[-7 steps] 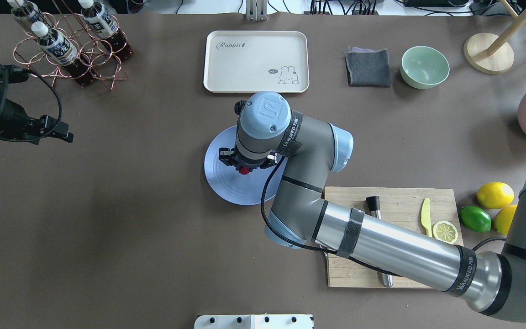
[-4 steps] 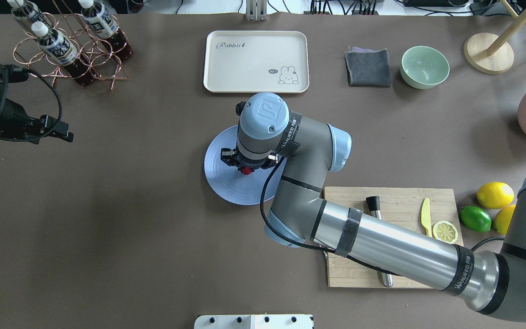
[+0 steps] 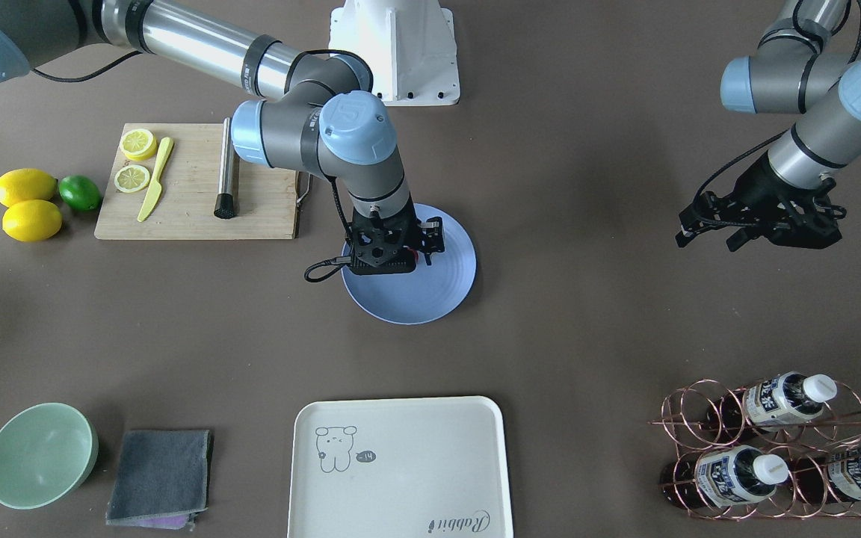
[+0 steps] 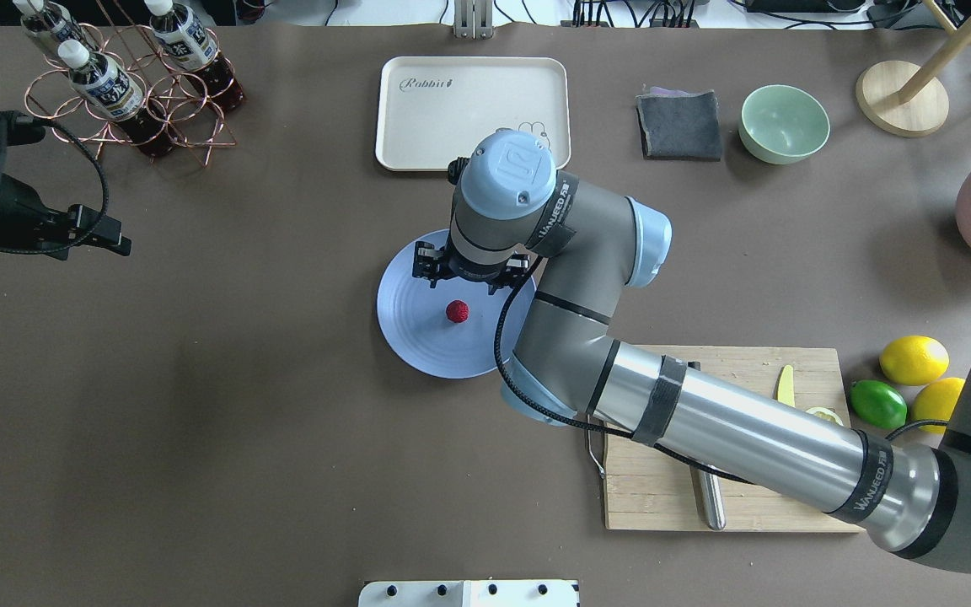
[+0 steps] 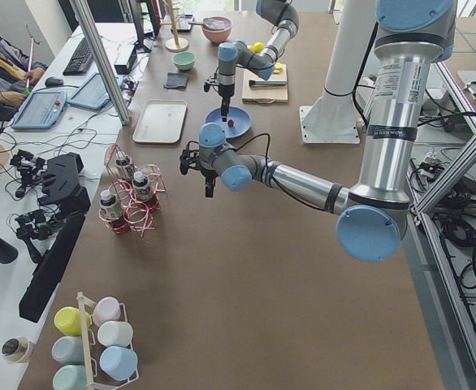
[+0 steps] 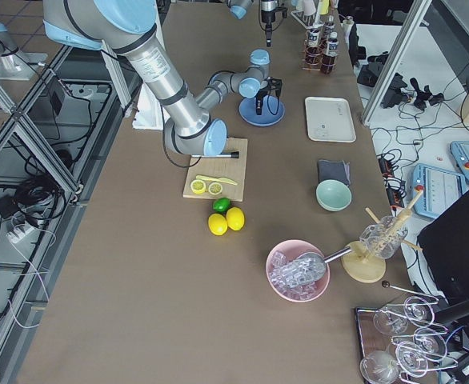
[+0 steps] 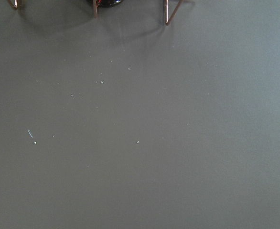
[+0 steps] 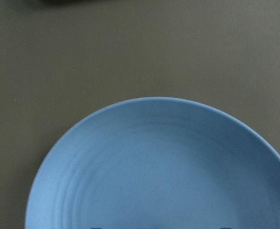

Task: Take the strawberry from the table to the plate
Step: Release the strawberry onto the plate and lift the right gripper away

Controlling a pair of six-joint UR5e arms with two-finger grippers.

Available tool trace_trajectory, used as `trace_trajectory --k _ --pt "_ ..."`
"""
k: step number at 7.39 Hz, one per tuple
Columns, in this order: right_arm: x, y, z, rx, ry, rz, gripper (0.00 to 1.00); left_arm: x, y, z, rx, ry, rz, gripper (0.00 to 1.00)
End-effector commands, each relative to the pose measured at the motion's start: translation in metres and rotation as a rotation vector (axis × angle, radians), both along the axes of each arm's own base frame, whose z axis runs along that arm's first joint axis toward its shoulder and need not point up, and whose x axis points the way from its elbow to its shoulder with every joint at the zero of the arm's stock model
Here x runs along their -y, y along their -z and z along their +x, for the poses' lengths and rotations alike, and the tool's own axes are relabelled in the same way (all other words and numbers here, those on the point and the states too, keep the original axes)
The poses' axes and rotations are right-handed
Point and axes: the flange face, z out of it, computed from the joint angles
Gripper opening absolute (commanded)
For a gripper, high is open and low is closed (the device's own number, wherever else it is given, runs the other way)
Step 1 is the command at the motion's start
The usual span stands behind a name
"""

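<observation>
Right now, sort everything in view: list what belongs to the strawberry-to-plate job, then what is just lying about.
Job: strawberry, lying on the plate; right end effector, above the plate; table.

Lying about: cutting board, lemons, lime, green bowl, grey cloth, cream tray, bottles.

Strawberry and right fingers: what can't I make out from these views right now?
The strawberry: in the front view the right gripper hides nearly all of it; the right wrist view shows only the plate, with the berry out of frame.
Gripper fingers: partly hidden under the wrist in the overhead view, cut off by the bottom edge in the wrist view.
Side views: strawberry too small for detail.
</observation>
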Motion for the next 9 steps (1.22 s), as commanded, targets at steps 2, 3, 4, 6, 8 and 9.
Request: trace_trajectory --k 2,3,4,6,8,9 --pt "0.071 -0.061 0.195 -0.019 0.064 0.099 1.00 0.031 -0.016 -0.103 0.090 -0.040 0.061 0.97" --pt "0.092 -0.118 0.259 -0.032 0.123 0.133 1.00 0.032 -0.012 -0.123 0.125 -0.065 0.069 0.97" --pt "0.106 -0.178 0.335 -0.031 0.159 0.157 1.00 0.034 -0.015 -0.149 0.155 -0.078 0.073 0.97" --pt "0.105 -0.295 0.478 -0.089 0.199 0.245 1.00 0.034 -0.030 -0.189 0.194 -0.105 0.088 0.97" --pt "0.094 -0.392 0.584 -0.095 0.248 0.303 1.00 0.033 -0.036 -0.195 0.199 -0.110 0.086 0.97" --pt "0.088 -0.423 0.617 -0.116 0.278 0.269 1.00 0.032 -0.038 -0.195 0.199 -0.110 0.083 0.97"
